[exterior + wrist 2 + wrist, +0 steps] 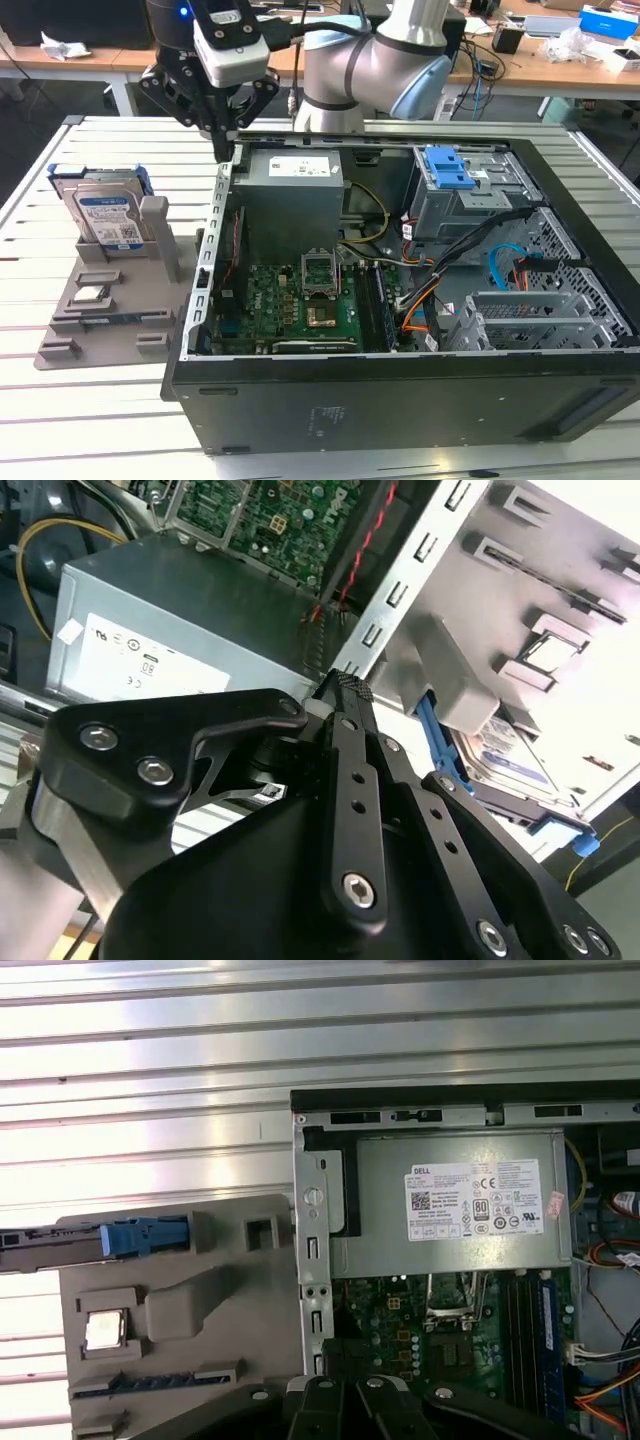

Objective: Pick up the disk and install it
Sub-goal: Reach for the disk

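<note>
The disk (pixel 105 218) stands upright on its edge in a grey holder (pixel 100 325) at the exterior view's left, silver with a blue-and-white label and a blue frame. My gripper (pixel 227 148) hangs above the back left corner of the open computer case (pixel 400 395), to the right of the disk and apart from it. Its black fingers meet at the tips with nothing between them. In the second wrist view the gripper (pixel 338 685) is shut, and the disk (pixel 505 760) lies beyond it. The first wrist view looks down on the disk (pixel 120 1237) edge-on, beside the gripper (pixel 345 1390).
Inside the case are a grey power supply (pixel 295 185), a green motherboard (pixel 300 300), cables, and a blue latch on a metal cage (pixel 455 170). A small square silver chip (pixel 92 293) sits on the holder. The slatted metal table (pixel 60 420) extends around both.
</note>
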Action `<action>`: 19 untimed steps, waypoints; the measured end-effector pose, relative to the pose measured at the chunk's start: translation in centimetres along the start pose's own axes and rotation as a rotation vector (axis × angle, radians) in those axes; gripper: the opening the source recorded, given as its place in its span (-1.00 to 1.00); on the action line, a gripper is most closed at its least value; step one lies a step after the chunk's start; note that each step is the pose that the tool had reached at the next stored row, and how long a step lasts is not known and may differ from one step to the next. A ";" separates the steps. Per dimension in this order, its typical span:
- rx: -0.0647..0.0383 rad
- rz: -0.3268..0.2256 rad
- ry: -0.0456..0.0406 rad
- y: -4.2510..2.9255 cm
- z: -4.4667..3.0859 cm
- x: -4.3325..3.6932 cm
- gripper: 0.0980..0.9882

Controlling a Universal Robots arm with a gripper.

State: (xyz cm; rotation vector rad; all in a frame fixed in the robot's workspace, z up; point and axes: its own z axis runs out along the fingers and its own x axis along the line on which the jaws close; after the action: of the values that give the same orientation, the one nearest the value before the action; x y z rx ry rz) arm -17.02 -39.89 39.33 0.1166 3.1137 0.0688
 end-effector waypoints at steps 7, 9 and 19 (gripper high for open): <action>0.000 0.000 0.0000 -0.18 -0.06 2.38 -0.98; 0.000 0.000 0.0000 -0.21 -0.07 2.90 -0.98; 0.000 0.000 0.0000 -0.41 -0.14 5.54 -0.98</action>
State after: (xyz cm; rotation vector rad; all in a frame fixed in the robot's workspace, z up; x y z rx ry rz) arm -22.58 -39.89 39.32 0.1166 3.1137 0.0688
